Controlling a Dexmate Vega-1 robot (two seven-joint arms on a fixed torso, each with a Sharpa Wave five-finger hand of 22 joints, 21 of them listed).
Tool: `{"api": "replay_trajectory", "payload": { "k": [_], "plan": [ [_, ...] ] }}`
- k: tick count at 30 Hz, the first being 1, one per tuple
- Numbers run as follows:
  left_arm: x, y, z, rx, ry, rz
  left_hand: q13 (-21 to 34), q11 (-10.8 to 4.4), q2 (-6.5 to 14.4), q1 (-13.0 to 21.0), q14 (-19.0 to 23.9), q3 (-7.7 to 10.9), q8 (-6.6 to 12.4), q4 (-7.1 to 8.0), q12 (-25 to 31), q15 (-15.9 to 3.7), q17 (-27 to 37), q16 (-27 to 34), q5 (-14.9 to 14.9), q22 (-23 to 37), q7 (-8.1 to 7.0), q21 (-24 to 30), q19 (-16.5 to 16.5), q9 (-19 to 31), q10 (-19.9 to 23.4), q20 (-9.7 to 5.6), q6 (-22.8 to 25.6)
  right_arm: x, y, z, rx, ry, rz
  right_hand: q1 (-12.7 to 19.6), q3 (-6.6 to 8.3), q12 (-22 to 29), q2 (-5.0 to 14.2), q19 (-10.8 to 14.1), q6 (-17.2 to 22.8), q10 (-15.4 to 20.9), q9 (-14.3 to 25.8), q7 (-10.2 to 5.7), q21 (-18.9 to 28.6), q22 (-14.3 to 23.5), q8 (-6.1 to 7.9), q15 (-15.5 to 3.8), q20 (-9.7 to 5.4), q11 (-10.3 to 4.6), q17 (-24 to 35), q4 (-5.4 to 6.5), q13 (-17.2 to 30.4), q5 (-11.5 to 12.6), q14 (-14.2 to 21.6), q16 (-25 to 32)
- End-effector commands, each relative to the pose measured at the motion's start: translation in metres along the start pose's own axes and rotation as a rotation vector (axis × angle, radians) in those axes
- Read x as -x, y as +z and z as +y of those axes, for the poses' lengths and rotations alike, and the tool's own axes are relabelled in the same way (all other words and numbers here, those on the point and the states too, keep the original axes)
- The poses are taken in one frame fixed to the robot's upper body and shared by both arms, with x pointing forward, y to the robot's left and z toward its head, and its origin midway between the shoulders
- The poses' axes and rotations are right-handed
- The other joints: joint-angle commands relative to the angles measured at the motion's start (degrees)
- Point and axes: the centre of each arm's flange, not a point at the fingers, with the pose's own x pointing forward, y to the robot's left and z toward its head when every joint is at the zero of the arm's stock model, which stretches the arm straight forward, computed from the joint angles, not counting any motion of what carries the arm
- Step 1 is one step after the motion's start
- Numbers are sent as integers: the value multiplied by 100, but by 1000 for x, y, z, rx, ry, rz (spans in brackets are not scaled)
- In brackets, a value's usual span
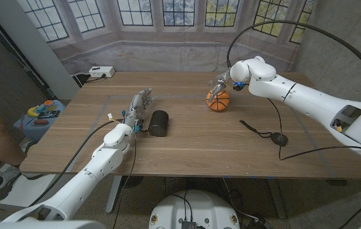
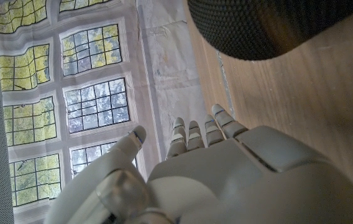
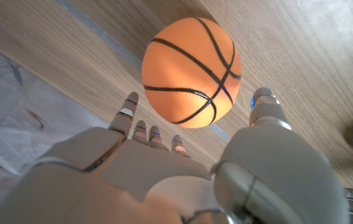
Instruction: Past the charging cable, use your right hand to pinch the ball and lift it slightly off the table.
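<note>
The left hand (image 1: 140,105) waits with fingers apart beside a black cylinder (image 1: 159,123) mid-tabletop, while just right of the table's centre the right hand (image 1: 222,83) hovers spread over the ball (image 1: 218,100), needing to close.

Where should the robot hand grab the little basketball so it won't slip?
Probably across its widest middle, thumb on one side and fingers opposite, since the ball is round and could squirt out of an off-centre pinch. The right robot hand is above and behind it, so coming down from there looks simplest.
</note>
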Motion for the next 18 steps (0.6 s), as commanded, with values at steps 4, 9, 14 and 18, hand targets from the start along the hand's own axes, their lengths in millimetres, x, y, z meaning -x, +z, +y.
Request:
{"api": "replay_trajectory", "payload": {
  "k": [4, 9, 14, 18],
  "plan": [
    [0, -1, -4, -1, 0, 3, 13, 23, -4, -65, 48, 35, 24, -4, 17, 28, 9, -7, 30, 6, -1, -24, 58, 21, 41, -14, 72, 0, 0, 13, 44, 6, 13, 138, 65, 86, -21, 171, -1361, -884, 28, 94, 47, 15, 53, 14, 20, 53, 42, -6, 74, 43, -151, 63],
    [-1, -1, -6, 0, -6, 4, 14, 33, -4, -72, 52, 41, 42, -4, 19, 32, 9, -10, 29, 7, 5, -40, 67, 26, 59, -12, 150, 0, -1, 16, 57, -19, 8, 211, 80, 121, -23, 275, -1361, -870, 39, 92, 58, 14, 64, 12, 19, 51, 57, 0, 118, 50, -79, 85],
    [-2, -1, -8, 0, -10, 6, 15, 32, -5, -77, 56, 45, 43, -4, 18, 26, 8, -12, 29, 8, 4, -49, 77, 29, 64, -5, 172, 1, -4, 19, 66, -29, 9, 317, 96, 177, -42, 443, -1363, -848, 54, 89, 72, 10, 72, 11, 16, 49, 78, 7, 190, 62, 16, 106],
    [-3, 0, -10, -3, -10, 6, 15, 29, -5, -81, 62, 48, 43, -2, 19, 25, 8, -11, 29, 8, 7, -57, 82, 32, 73, -2, 189, 0, -6, 21, 71, -38, 5, 361, 106, 221, -42, 515, -1348, -802, 61, 94, 73, 8, 80, 5, 15, 51, 91, 15, 228, 67, 75, 121]
  ]
}}
